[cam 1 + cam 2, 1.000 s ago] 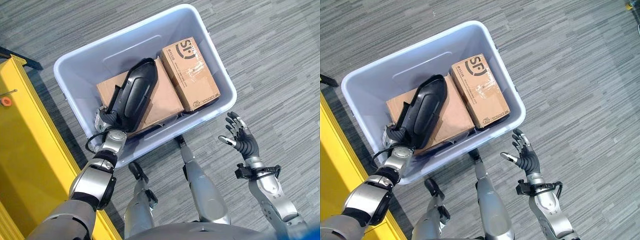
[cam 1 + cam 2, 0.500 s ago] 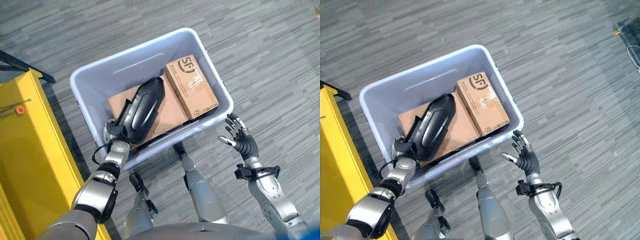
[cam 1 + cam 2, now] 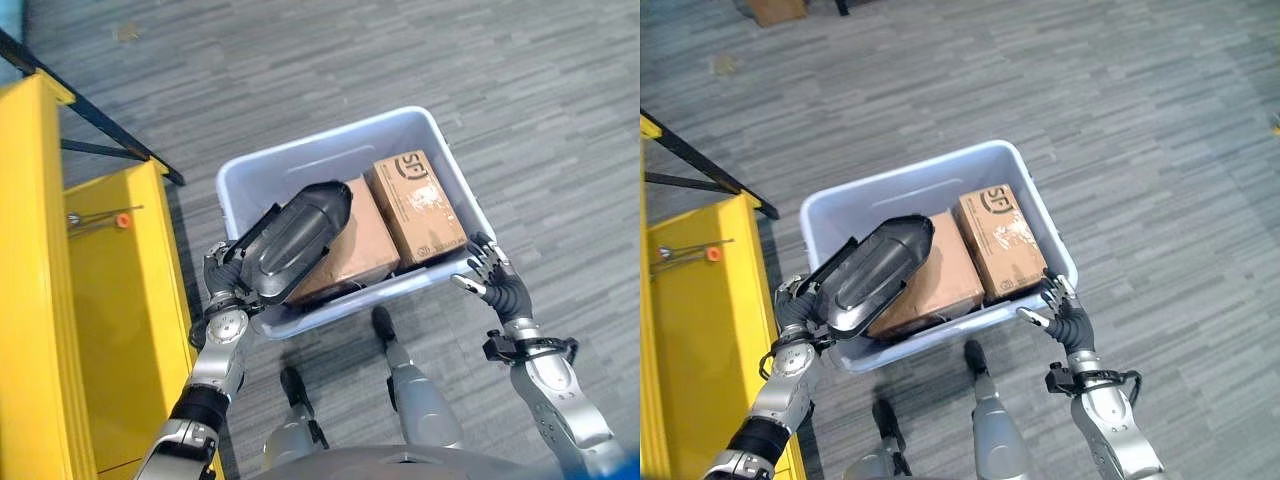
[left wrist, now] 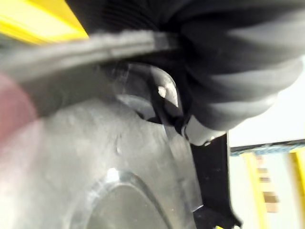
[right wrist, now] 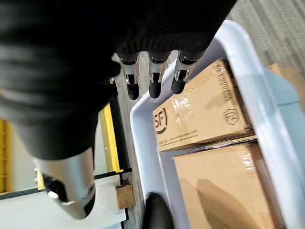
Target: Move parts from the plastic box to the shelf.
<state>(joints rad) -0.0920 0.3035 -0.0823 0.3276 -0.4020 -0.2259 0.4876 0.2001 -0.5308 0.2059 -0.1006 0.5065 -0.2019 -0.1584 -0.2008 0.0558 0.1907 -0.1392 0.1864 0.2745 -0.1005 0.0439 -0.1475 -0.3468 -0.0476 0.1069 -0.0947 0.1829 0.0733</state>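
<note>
The pale plastic box (image 3: 330, 135) stands on the carpet with two cartons inside: a printed small one (image 3: 420, 205) and a larger plain one (image 3: 365, 245). My left hand (image 3: 225, 285) is shut on the lower end of a long black plastic shell (image 3: 295, 240), which hangs tilted over the box's near left rim. The left wrist view has the shell (image 4: 119, 167) right up against the hand. My right hand (image 3: 495, 285) is open, fingers (image 5: 152, 81) straight, beside the box's near right corner and holding nothing.
The yellow shelf (image 3: 110, 300) runs along the left, close to the box, with a small orange-tipped item (image 3: 122, 219) on it. A black frame bar (image 3: 100, 150) crosses behind the shelf. Grey carpet lies around the box.
The camera has pulled back and shifted. My left hand has raised the black shell off the cartons and carried it left, over the box's rim. The right hand stays open.
</note>
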